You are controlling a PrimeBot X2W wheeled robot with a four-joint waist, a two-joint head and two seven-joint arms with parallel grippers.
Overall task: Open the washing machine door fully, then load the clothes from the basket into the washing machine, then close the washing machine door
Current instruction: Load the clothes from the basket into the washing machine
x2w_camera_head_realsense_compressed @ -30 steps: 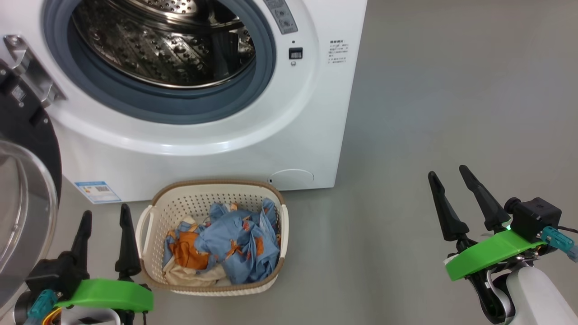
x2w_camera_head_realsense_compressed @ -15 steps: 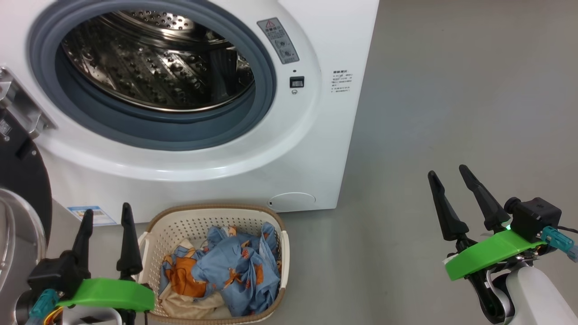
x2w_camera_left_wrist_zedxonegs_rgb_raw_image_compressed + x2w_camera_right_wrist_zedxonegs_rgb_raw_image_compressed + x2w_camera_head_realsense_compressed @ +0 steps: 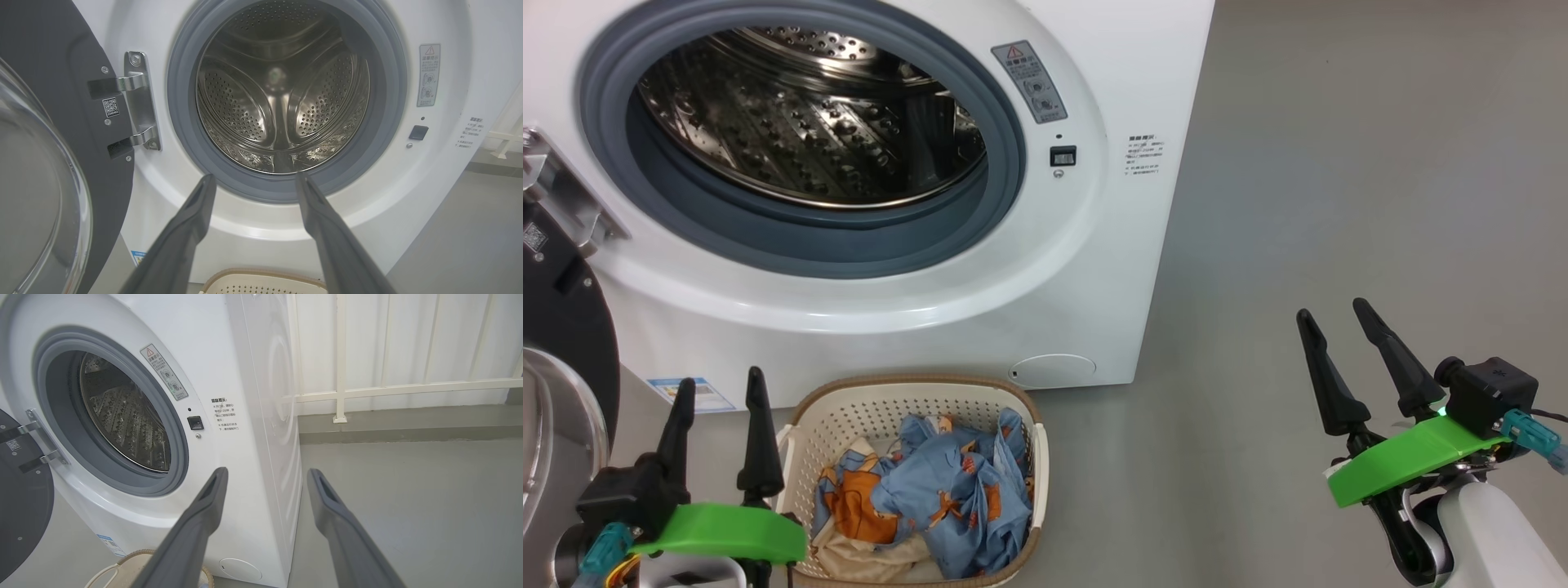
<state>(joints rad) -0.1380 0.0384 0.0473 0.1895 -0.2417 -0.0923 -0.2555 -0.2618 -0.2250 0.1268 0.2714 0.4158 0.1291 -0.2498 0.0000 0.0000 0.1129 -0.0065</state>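
The white washing machine [image 3: 1086,269] stands ahead with its steel drum [image 3: 809,122] bare. Its door [image 3: 560,359] hangs swung out at the left edge, black rim and glass bowl facing me; it also shows in the left wrist view [image 3: 49,163]. On the floor in front sits the cream basket [image 3: 882,400] holding the blue bear-print and cream clothes [image 3: 931,498]. My left gripper [image 3: 719,388] is open just left of the basket, between it and the door. My right gripper [image 3: 1335,314] is open over bare floor, far right of the machine.
Grey floor [image 3: 1339,163] stretches to the right of the machine. A white railing and wall [image 3: 388,388] run behind it. The door's metal hinge [image 3: 139,102] sits on the machine's left face. A blue label [image 3: 698,396] marks the lower left corner.
I have rolled closer to the machine, so the machine and the basket sit lower in the picture. Both grippers stay open in the same places in view.
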